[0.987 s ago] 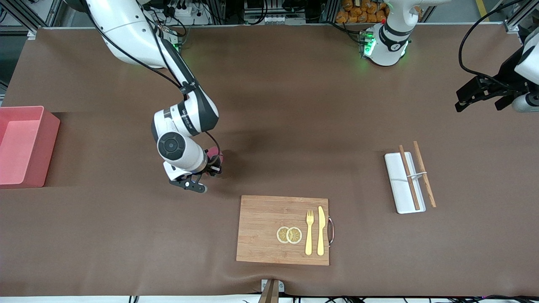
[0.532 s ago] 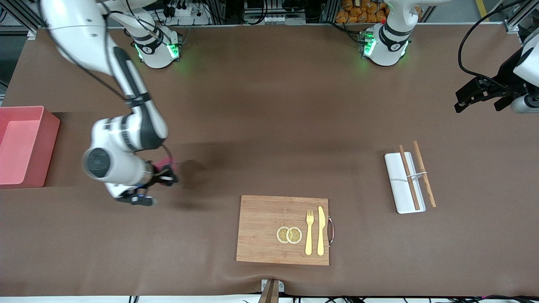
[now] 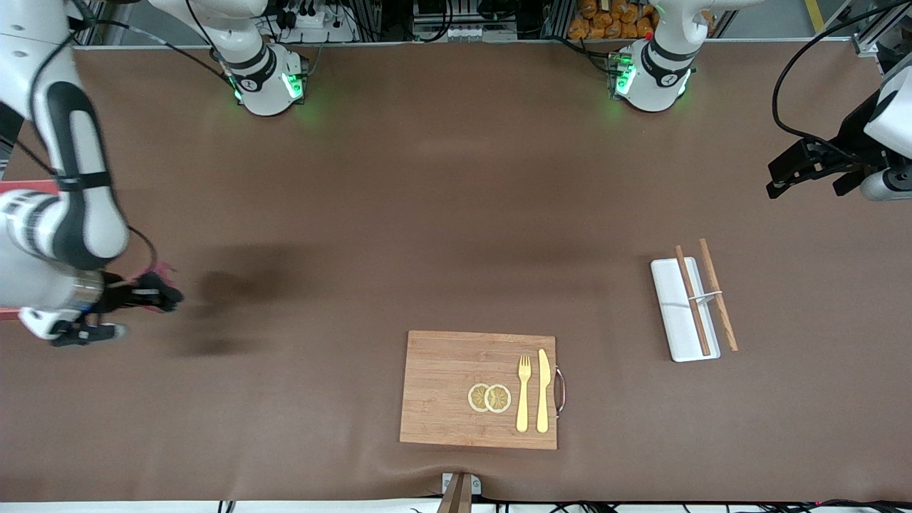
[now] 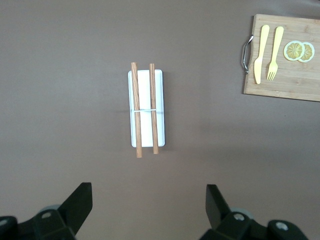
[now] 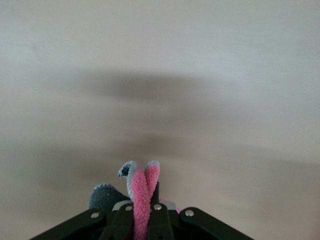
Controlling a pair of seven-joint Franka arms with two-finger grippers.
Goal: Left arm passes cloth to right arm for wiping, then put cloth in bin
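Note:
My right gripper (image 3: 165, 294) is shut on the cloth (image 3: 157, 271), well above the table toward the right arm's end. The right wrist view shows the cloth (image 5: 143, 186) pinched as a pink fold with a grey edge, sticking out past the right gripper (image 5: 142, 212). The right arm covers most of the bin (image 3: 21, 187), and only a salmon-pink strip of its rim shows. My left gripper (image 3: 776, 179) waits open and empty, high over the left arm's end of the table. In the left wrist view the left gripper (image 4: 147, 195) has bare table between its fingers.
A white tray (image 3: 677, 313) with two wooden chopsticks (image 3: 705, 296) across it lies toward the left arm's end. A wooden cutting board (image 3: 442, 388) near the front edge carries two lemon slices (image 3: 489, 397), a yellow fork (image 3: 524, 392) and a yellow knife (image 3: 543, 390).
The right arm has swung with the cloth from the table's middle toward the right arm's end, and now covers most of the bin. The left arm has barely moved.

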